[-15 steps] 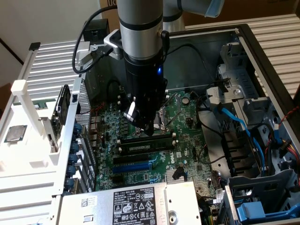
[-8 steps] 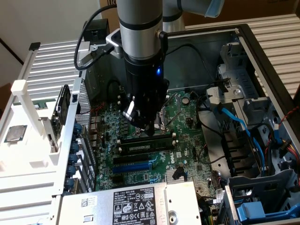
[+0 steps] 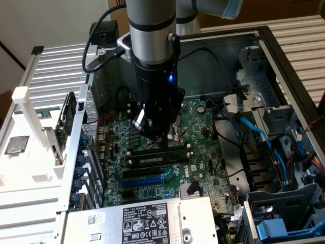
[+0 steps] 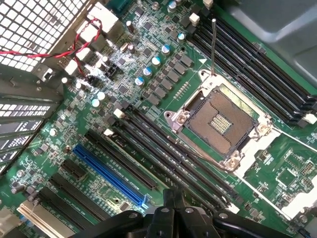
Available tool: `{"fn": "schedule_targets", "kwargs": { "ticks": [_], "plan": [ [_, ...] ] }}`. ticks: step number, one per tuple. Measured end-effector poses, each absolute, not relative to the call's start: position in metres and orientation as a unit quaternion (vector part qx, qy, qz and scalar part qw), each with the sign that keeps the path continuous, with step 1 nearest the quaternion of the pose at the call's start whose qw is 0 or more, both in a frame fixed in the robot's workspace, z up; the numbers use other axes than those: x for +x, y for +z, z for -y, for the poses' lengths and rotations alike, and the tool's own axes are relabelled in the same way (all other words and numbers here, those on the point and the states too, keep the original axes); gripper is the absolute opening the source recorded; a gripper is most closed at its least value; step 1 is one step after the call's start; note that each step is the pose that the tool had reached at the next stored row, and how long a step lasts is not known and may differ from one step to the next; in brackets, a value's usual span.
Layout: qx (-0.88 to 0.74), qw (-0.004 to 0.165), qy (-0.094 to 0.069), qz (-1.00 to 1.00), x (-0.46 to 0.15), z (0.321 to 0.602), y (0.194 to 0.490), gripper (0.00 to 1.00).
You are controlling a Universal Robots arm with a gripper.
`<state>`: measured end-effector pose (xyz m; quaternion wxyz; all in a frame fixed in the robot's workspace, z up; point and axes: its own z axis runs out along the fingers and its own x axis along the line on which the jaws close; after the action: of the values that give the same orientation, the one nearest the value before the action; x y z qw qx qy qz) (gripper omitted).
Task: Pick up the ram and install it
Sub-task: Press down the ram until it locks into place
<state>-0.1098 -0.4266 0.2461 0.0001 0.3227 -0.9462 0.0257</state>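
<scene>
While open dark metal computer case (image 3: 284, 66) fills frame, green motherboard (image 3: 203, 137) lies at its centre. Black pincer (image 3: 160, 138) drawn shut, low over long black memory slots (image 3: 152, 152). Ram, thin green stick with dark chips and pale label (image 3: 156, 159), sits in slot just below pincer tips, centre frame. Judged step: seating ram. Next move likely needs straight, even downward press.

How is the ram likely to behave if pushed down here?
The ram is a thin flat board, so it is probably stiff lengthwise yet fragile if pressed off-centre. It looks set on edge at the memory slots, so it may tip sideways under the shut gripper.
</scene>
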Motion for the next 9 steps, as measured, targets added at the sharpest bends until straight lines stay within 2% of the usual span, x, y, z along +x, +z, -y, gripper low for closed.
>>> {"fn": "schedule_targets", "kwargs": {
  "ticks": [9],
  "plan": [
    [0.266, 0.002, 0.027, 0.964, -0.1098, 0.4265, 0.2461, 0.10]
  ]
}}
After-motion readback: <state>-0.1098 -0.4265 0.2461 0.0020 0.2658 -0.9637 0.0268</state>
